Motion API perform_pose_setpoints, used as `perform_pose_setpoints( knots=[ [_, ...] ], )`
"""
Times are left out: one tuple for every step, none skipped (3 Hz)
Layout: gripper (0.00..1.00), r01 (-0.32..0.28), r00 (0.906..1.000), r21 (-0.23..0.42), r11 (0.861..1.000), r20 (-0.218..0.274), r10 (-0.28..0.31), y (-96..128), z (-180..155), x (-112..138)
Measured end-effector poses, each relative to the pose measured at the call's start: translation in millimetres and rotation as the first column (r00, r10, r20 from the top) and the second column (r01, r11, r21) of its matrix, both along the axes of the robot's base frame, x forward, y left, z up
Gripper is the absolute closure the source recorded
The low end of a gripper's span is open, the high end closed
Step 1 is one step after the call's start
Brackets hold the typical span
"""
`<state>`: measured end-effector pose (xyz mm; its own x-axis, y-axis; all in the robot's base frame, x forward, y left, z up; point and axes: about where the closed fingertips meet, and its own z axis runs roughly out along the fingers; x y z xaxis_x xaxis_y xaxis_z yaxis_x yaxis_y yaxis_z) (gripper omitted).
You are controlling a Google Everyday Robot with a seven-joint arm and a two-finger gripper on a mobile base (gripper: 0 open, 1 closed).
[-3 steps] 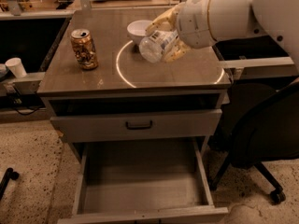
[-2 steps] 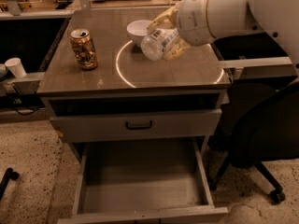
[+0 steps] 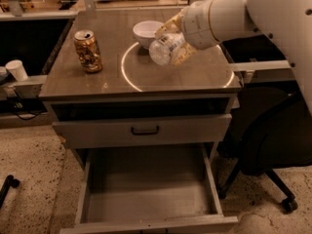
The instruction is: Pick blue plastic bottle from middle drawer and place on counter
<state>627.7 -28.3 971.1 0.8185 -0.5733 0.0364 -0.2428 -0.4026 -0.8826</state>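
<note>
Hardly anything had moved since a second before: the gripper [image 3: 171,45] stayed over the back of the worktop [image 3: 195,74], its pale fingers [image 3: 170,24] closed around the blue plastic bottle [image 3: 162,51]. I saw the bottle lying on its side in that grip, over the upper part of the white circle [image 3: 126,72] and just beside a white bowl [image 3: 145,32]; I could not tell whether it touched the surface. A gold-brown can [image 3: 88,51] stood upright near the left edge, well apart from the bottle. Below, the middle drawer [image 3: 146,199] stood pulled out, its flat grey floor in view, under a shut drawer front [image 3: 97,130] with a dark handle [image 3: 145,129].
</note>
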Motion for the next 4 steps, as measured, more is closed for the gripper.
perform_pose_setpoints(
  knots=[
    [1.0,0.031,0.9987,-0.022,0.999,-0.04,-0.032,-4,-16,11],
    [0.83,0.071,0.994,-0.063,0.995,-0.079,-0.076,-13,-35,22],
    [0.52,0.084,0.9896,-0.084,0.993,-0.11,-0.093,-16,-57,34],
    [0.29,0.065,0.9876,-0.084,0.994,-0.137,-0.076,-11,-69,37]
  ],
)
